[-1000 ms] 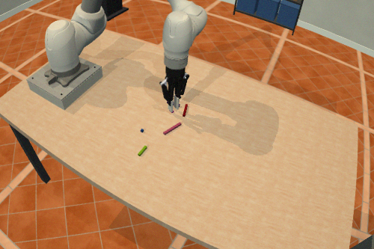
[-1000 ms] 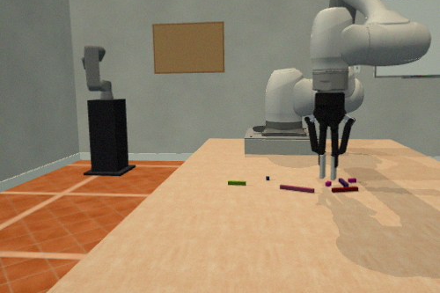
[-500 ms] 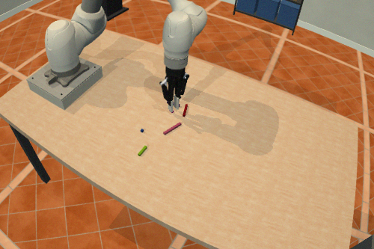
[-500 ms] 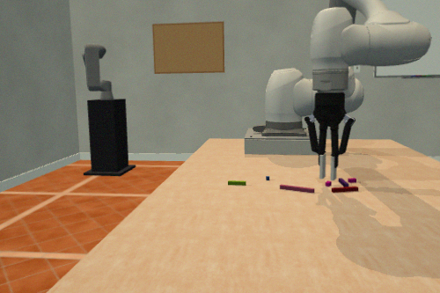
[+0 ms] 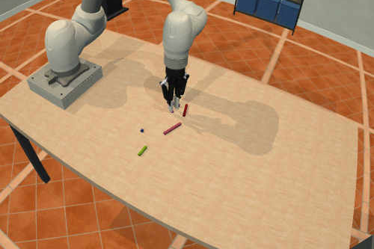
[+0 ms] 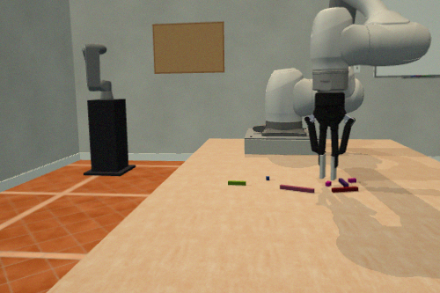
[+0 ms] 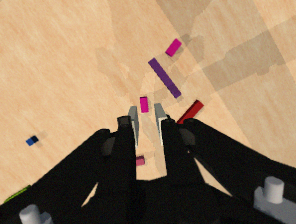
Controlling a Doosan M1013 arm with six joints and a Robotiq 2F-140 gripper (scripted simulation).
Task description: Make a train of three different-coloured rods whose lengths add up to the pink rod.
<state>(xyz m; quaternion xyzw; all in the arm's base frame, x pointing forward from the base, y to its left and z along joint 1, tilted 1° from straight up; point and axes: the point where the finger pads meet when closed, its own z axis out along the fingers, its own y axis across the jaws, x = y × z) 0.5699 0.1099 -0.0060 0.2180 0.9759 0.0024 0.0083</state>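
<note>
My gripper is open a little, with nothing between its fingertips, low over the table. A magenta rod lies just beyond the fingertips in the wrist view. A second magenta rod lies farther off, near one end of the purple rod, apart from it. The red rod lies beside the gripper. The pink rod lies flat, partly hidden in the wrist view. No rods lie joined end to end.
A small blue rod and a lime rod lie apart from the others, on the side away from the red rod. The arm's base block stands at the table's far end.
</note>
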